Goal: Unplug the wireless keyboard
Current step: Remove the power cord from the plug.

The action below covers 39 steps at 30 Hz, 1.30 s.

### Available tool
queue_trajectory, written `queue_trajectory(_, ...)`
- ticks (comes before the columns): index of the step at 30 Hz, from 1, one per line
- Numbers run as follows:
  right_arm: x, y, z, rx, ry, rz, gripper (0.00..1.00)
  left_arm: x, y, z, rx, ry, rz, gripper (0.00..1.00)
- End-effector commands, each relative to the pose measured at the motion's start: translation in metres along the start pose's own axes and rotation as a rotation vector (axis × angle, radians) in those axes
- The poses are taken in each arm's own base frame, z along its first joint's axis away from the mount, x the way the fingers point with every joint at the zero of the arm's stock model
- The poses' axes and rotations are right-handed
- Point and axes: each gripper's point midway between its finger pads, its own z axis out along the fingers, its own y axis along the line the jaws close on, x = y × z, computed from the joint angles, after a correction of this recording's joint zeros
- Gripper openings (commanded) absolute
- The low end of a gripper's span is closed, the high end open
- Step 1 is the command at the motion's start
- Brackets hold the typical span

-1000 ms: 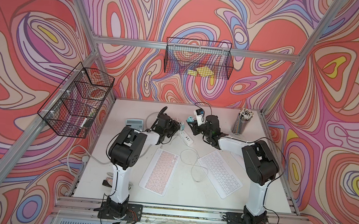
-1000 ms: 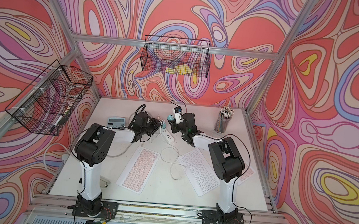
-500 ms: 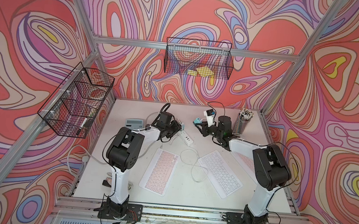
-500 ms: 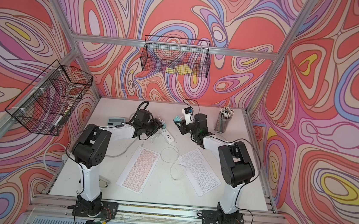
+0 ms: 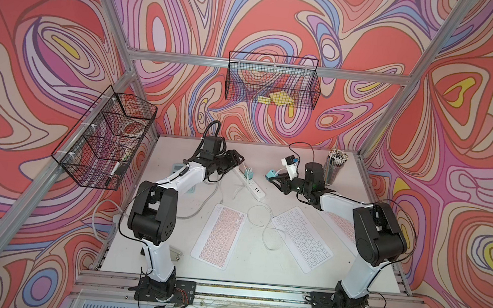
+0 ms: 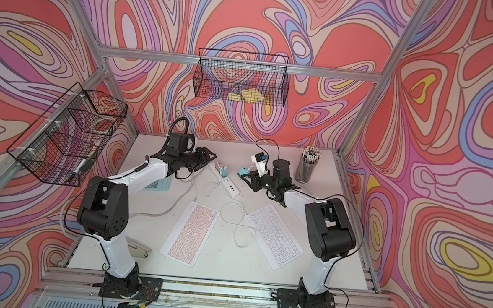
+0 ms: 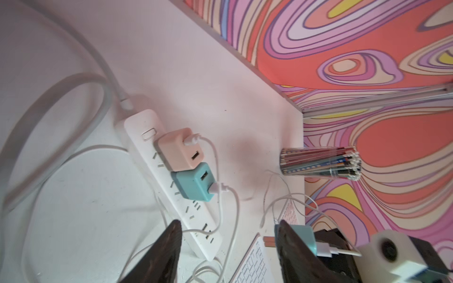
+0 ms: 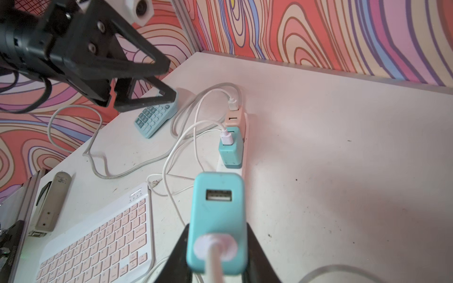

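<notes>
Jaws of the right arm (image 5: 339, 200) are clamped on a teal cube-shaped plastic USB charger (image 8: 217, 215), held clear of the long white power strip (image 5: 254, 189), at three o'clock from it. Its white cable (image 8: 212, 262) arcs toward three o'clock, over the right gripper, and the white wireless keyboard (image 5: 301, 238) lies on the desk (image 5: 258, 273). The left arm's (image 5: 181, 179) jaws stand apart, empty, near the strip's eleven-o'clock end.
</notes>
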Motion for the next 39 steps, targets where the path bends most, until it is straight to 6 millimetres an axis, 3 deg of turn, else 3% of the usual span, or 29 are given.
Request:
queue_trajectory(1, -0.011, 0.021, -0.016, -0.076, -0.024, -0.033, 0.15, 0.022, -0.034, -0.005, 0.212, 0.069, 0.061, 0.63)
queue_trajectory(8, -0.019, 0.042, -0.032, -0.166, -0.046, -0.010, 0.16, 0.057, -0.064, -0.002, 0.431, 0.122, 0.111, 0.63)
queue_trajectory(16, -0.033, 0.061, -0.040, -0.258, -0.072, -0.002, 0.17, 0.079, -0.103, 0.000, 0.647, 0.128, 0.154, 0.62)
queue_trajectory(26, -0.048, 0.072, -0.048, -0.395, -0.140, 0.053, 0.16, 0.090, -0.121, -0.019, 0.719, 0.079, 0.239, 0.62)
queue_trajectory(34, -0.045, 0.068, -0.041, -0.442, -0.129, 0.104, 0.15, 0.095, -0.136, -0.035, 0.760, 0.066, 0.311, 0.61)
queue_trajectory(37, -0.052, 0.072, -0.043, -0.462, -0.150, 0.102, 0.15, 0.097, -0.139, -0.036, 0.774, 0.075, 0.316, 0.60)
queue_trajectory(39, -0.047, 0.067, -0.038, -0.470, -0.146, 0.126, 0.15, 0.100, -0.138, -0.034, 0.777, 0.085, 0.312, 0.59)
